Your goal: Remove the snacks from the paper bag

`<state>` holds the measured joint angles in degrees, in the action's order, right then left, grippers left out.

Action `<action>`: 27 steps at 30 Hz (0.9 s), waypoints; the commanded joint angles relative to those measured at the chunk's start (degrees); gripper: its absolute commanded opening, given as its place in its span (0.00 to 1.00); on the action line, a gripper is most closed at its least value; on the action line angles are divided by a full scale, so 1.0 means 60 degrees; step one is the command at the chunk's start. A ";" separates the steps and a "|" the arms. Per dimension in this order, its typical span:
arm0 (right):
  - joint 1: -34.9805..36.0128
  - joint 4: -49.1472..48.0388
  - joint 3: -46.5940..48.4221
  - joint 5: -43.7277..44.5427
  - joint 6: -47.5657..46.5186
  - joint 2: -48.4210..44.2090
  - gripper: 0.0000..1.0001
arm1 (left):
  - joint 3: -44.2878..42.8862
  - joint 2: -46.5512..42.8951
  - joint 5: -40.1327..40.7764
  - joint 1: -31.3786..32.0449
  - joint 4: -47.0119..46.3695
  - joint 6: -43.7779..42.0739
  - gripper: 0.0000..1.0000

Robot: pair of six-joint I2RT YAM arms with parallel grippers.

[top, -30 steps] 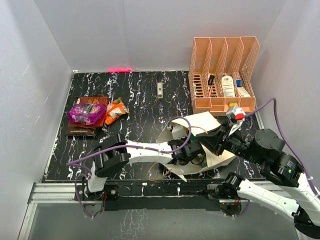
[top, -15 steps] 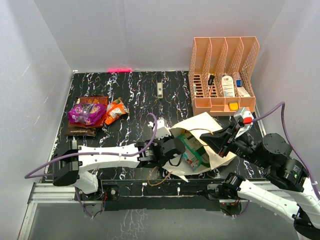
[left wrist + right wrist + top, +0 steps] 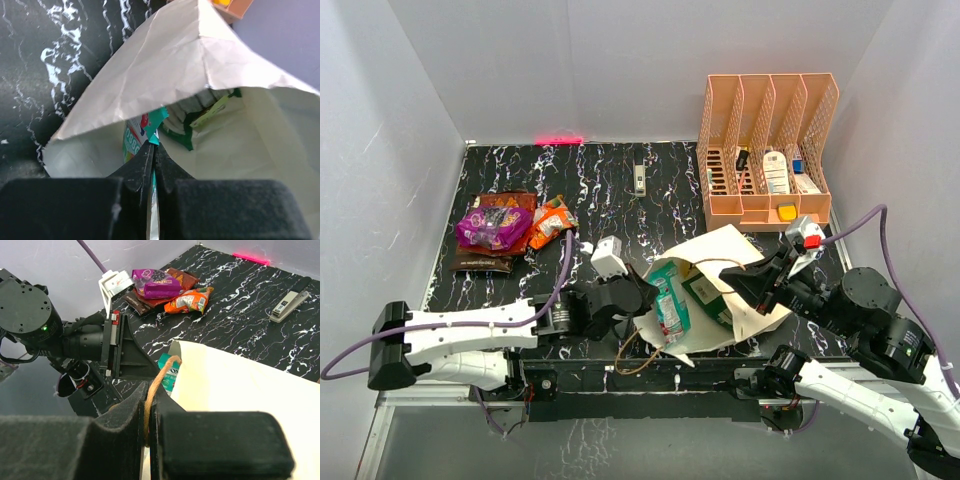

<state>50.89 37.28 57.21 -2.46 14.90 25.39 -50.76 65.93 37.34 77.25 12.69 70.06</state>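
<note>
The right end effector [image 3: 151, 400] is pinched on the cord handle [image 3: 160, 372] of the paper bag [image 3: 720, 245], seemingly to steady its mouth, near right on the bench [image 3: 610, 190]; the left end effector [image 3: 154, 150] nips a green snack packet [image 3: 670, 298] half out of that mouth; other snacks [image 3: 505, 228] lie piled far left.

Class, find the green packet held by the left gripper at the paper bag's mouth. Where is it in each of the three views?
Top external: green packet, centre, at the bag's mouth, right of the left gripper.
Left wrist: lower centre, pinched between the shut fingers.
Right wrist: centre, a teal sliver by the cord handle.
Shared landmark: the paper bag, in all three.
</note>
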 commanded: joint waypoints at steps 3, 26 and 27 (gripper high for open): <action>0.0043 -0.0852 -0.0067 -0.0245 -0.0061 0.0036 0.07 | 0.1013 -0.0367 -0.0612 0.0046 -0.0624 -0.0022 0.00; 0.0043 -0.2789 -0.0862 -0.1119 0.0547 0.0716 0.07 | 0.3322 0.0058 -0.1445 0.0047 -0.3466 0.1262 0.36; 0.0043 -0.2899 -0.0850 -0.1127 0.0500 0.0802 0.07 | 0.3312 0.0139 -0.1441 0.0052 -0.3455 0.1339 0.38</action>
<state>50.89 28.42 51.86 -7.97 17.91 28.40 -31.46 65.58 29.06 77.38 -4.10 75.90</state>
